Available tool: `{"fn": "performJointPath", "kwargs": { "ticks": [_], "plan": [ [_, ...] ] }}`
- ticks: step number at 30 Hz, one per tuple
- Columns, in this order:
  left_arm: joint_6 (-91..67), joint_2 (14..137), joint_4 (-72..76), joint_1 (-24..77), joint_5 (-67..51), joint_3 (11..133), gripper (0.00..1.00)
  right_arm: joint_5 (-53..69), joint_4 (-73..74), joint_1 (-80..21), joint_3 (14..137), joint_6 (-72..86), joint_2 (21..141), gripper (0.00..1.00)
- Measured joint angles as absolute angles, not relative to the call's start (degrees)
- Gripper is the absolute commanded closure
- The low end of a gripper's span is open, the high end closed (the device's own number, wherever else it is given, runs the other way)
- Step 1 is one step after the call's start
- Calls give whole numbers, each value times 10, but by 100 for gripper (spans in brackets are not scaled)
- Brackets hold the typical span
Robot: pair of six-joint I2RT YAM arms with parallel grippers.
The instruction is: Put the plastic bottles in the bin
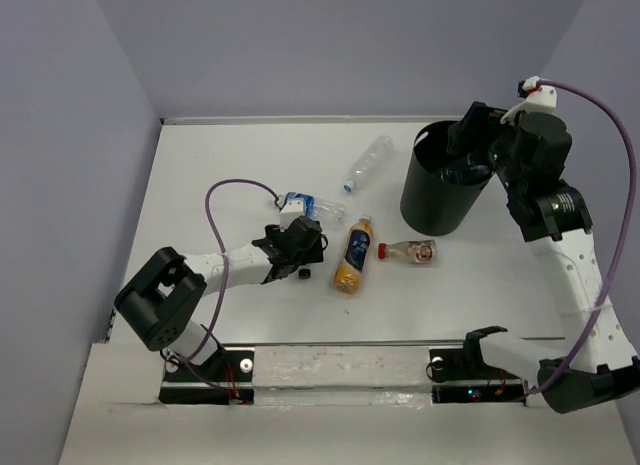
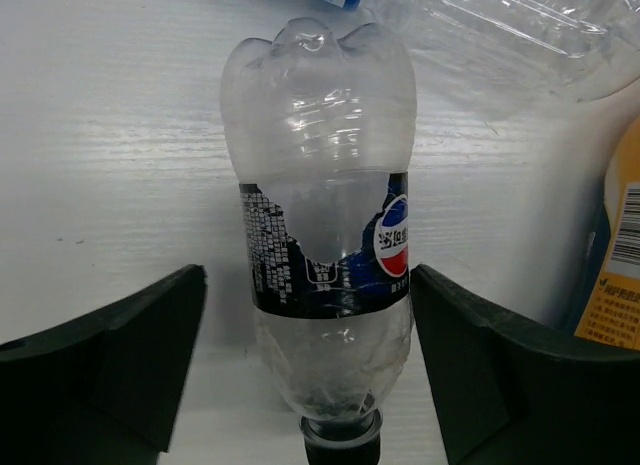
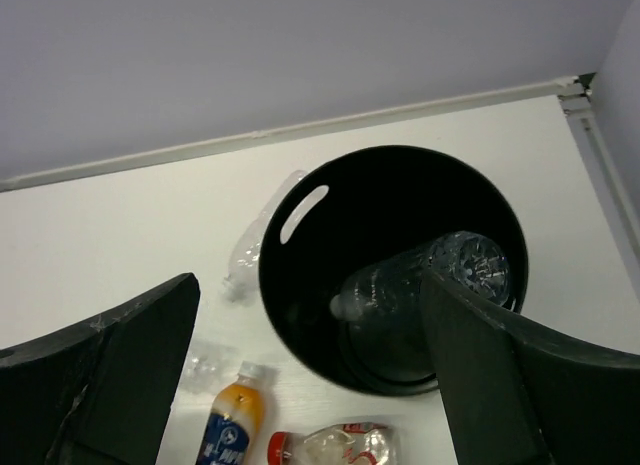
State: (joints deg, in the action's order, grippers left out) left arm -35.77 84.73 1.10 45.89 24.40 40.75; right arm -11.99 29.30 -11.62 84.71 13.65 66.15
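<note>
Operator: What could be spoiled from here, and by what?

Observer: By a careless squeeze. The left gripper (image 2: 308, 275) is spread wide on either side of the Pepsi bottle (image 2: 320, 245), which is laid flat on the table (image 2: 100, 135), cap towards the wrist. Nothing is gripped yet. The bottle is thin and round, so it could be crushed or squirted out sideways if the jaws are closed off-centre. The juice bottle (image 2: 620, 255) is just beside the right finger and could be knocked.

Operator: And the other side?

Observer: The right gripper (image 3: 308, 283) is held above the bin (image 1: 430, 200), fully parted, with nothing in it. The rim could be clipped, and the bin tipped, if that arm is swung away low.

Operator: What is counted?

Observer: Six bottles. One, the binned bottle (image 3: 420, 280), is seen inside the bin. Five are counted on the table: Pepsi bottle, juice bottle, red-capped bottle (image 1: 408, 251), blue-labelled bottle (image 1: 305, 202) and clear bottle (image 1: 368, 165). One bin, two grippers.
</note>
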Motion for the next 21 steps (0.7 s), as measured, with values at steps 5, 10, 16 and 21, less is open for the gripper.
{"fn": "performJointPath", "kwargs": {
  "ticks": [5, 10, 16, 21],
  "plan": [
    [-355, 874, 25, 456, 231, 412, 39, -79, 285, -195, 766, 159, 588, 6],
    [-356, 841, 37, 456, 225, 394, 51, -30, 273, -307, 692, 192, 572, 6],
    [-343, 659, 34, 472, 214, 348, 54, 45, 202, -359, 600, 268, 566, 5],
    [-323, 543, 49, 520, 204, 348, 54, 90, 121, -409, 560, 330, 597, 1]
  ]
}}
